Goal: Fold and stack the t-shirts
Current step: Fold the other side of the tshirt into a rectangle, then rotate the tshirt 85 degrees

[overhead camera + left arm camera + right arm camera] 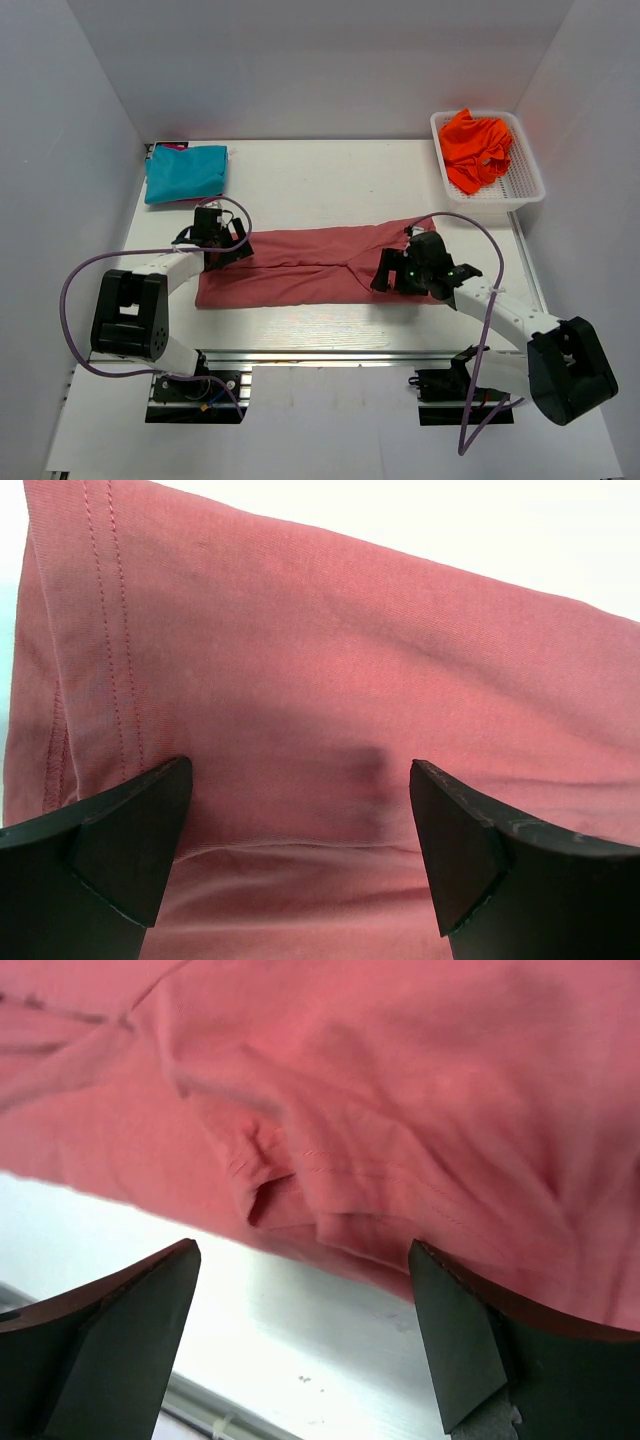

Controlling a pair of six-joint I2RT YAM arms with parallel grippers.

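Note:
A dusty-red t-shirt (300,268) lies folded into a long strip across the middle of the table. My left gripper (225,243) hovers over its left end, jaws open, with only cloth (330,670) and a fold edge below them. Over the strip's right end my right gripper (392,272) is open too; the shirt's rumpled hem (330,1110) and bare table show between its fingers. A teal t-shirt (185,172) lies folded at the back left. A bright orange t-shirt (477,146) sits crumpled in the basket.
A white mesh basket (525,185) stands at the back right corner. White walls enclose the table on three sides. A metal rail (330,356) runs along the table's near edge, between the two arm bases.

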